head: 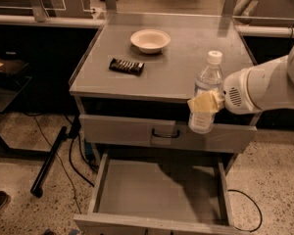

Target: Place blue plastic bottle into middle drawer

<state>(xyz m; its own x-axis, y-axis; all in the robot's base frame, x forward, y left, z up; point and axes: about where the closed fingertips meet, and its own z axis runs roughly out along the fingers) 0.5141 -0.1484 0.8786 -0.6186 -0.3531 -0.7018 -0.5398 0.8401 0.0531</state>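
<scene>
The blue plastic bottle (pixel 206 93), clear with a white cap, hangs upright in the air in front of the cabinet's right side, above the open drawer. My gripper (pixel 207 103) comes in from the right on a white arm and is shut on the bottle's middle with its yellowish fingers (pixel 202 103). The middle drawer (pixel 159 190) is pulled out below, wide and grey with a bare floor. The bottle's base is level with the closed upper drawer front.
A white bowl (pixel 150 40) and a dark wrapped snack bar (pixel 126 66) lie on the cabinet top (pixel 186 62). The closed upper drawer front has a dark loop handle (pixel 165 132). Cables and a black bar (pixel 49 160) lie on the floor at left.
</scene>
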